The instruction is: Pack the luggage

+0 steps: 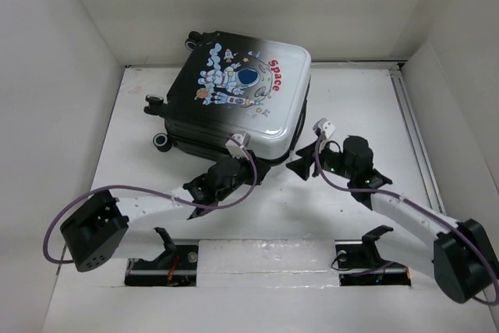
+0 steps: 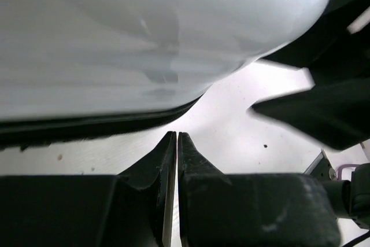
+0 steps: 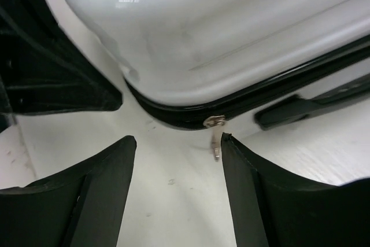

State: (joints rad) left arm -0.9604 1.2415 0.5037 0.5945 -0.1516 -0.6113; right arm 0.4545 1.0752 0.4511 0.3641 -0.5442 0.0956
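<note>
The luggage (image 1: 238,87) lies closed at the far centre, your left end effector (image 2: 176,137) shut and empty at its near edge, your right end effector (image 3: 176,141) open and empty around the zip pull (image 3: 215,138), so zipping seems in hand: pinch the pull next.

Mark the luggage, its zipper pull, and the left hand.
luggage (image 1: 238,93), top view, printed lid.
zipper pull (image 3: 215,138), right wrist view, metal tab.
left hand (image 2: 177,137), left wrist view, between closed fingertips.

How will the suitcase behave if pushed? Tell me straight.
The suitcase likely stays stiff: it looks hard-sided. Its glossy finish probably slips under a grip. Lying flat, wheels pointing sideways, it should slide rather than roll.
</note>
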